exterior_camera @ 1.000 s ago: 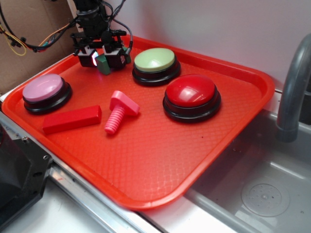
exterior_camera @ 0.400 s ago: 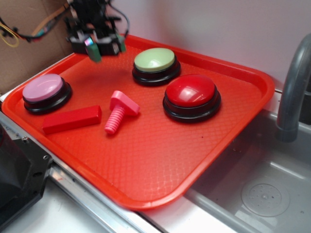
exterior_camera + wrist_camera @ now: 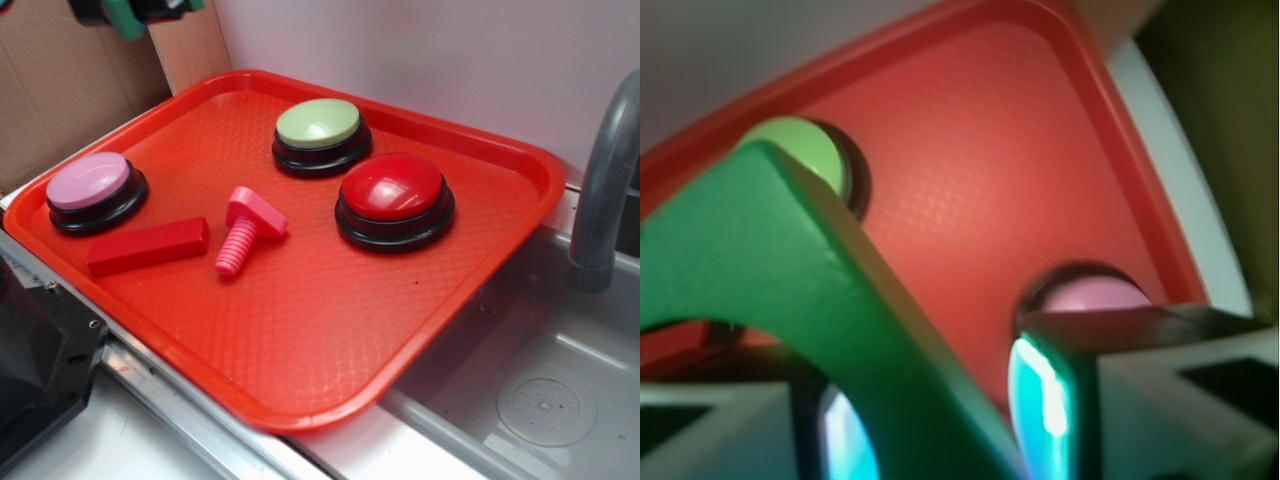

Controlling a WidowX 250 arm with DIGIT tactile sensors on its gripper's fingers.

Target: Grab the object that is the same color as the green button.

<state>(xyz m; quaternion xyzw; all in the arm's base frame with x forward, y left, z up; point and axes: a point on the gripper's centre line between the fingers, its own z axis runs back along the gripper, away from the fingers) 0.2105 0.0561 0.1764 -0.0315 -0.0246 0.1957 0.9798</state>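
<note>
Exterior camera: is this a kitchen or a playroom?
Probably a toy kitchen bench: a grey faucet curves over a sink with a round drain, beside an orange tray of toy buttons.

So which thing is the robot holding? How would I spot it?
Look above the far left corner of the red tray, at the top edge of the exterior view. There the gripper holds a small dark green block in the air. It has an arch cut into one side, and is much darker than the pale green button on the tray.
</note>
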